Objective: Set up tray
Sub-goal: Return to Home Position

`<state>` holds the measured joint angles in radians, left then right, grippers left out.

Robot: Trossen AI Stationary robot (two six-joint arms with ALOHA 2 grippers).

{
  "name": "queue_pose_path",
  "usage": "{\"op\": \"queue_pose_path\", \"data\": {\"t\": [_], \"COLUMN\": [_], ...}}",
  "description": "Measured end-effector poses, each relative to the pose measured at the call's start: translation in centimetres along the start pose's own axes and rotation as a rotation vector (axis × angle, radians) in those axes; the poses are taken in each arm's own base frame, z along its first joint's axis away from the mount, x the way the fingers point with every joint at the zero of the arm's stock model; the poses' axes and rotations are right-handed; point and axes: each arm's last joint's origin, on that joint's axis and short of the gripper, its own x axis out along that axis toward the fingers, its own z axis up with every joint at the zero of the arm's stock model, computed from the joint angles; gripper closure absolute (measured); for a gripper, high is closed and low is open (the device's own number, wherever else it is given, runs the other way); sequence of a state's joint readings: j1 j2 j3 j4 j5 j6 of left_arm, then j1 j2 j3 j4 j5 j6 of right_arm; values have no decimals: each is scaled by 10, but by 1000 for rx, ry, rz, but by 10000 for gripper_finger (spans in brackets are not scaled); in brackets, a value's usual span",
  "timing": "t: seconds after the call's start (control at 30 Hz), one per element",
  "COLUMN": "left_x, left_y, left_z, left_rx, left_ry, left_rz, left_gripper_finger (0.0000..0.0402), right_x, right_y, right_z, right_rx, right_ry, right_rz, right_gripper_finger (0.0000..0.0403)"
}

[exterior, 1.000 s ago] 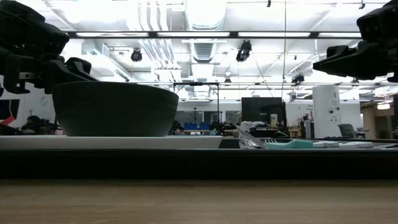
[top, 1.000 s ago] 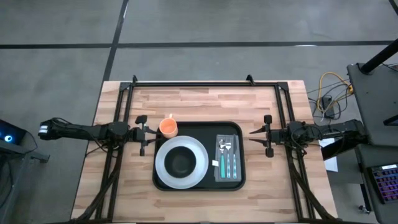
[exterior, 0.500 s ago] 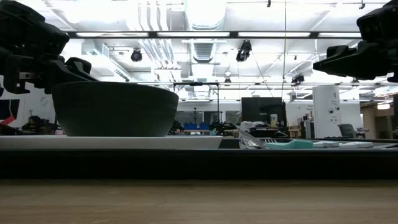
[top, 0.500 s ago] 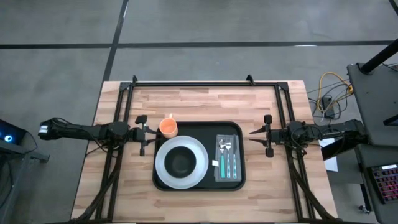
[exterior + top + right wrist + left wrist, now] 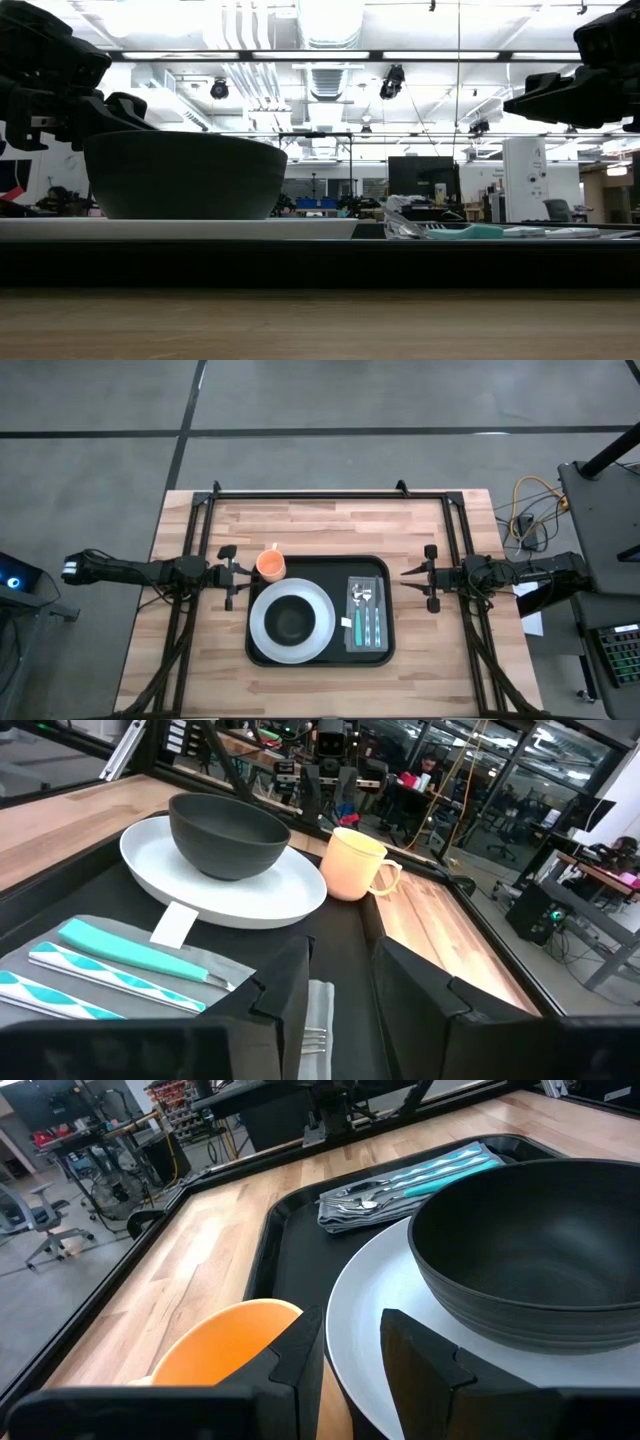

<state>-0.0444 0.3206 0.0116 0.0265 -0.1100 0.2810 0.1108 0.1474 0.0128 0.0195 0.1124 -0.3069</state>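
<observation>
From above, the tray (image 5: pixel 330 565) sits in the middle of the bench (image 5: pixel 320 525) holding plate (image 5: pixel 262 632), bowl (image 5: pixel 291 622) and cutlery (image 5: pixel 368 615) on the napkin (image 5: pixel 366 647). The orange cup (image 5: pixel 270 564) stands at the corner nearest the left gripper (image 5: pixel 232 571), on or off the rim I cannot tell, and the right gripper (image 5: pixel 408 572) waits opposite. The low view shows both held off the bench. In the wrist views the left fingers (image 5: pixel 300 1360) and right fingers (image 5: pixel 285 985) are slightly parted and empty, so homing looks nearly done, needing only a touch-free settle.

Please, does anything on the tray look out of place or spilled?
Nothing is spilled or askew. Only the orange cup stands at the corner rim of the tray; whether it is fully inside cannot be told.
</observation>
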Motion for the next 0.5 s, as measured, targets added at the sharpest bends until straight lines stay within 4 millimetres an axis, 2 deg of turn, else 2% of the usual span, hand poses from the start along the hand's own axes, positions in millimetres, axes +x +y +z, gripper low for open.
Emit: {"op": "queue_pose_path", "data": {"t": [0.5], "left_x": [0], "left_y": [0], "left_z": [0], "left_rx": [0], "left_ry": [0], "left_rz": [0], "left_gripper_finger": [317], "right_x": [0], "right_y": [0], "right_z": [0], "right_rx": [0], "right_ry": [0], "right_rz": [0], "right_gripper_finger": [303]}}
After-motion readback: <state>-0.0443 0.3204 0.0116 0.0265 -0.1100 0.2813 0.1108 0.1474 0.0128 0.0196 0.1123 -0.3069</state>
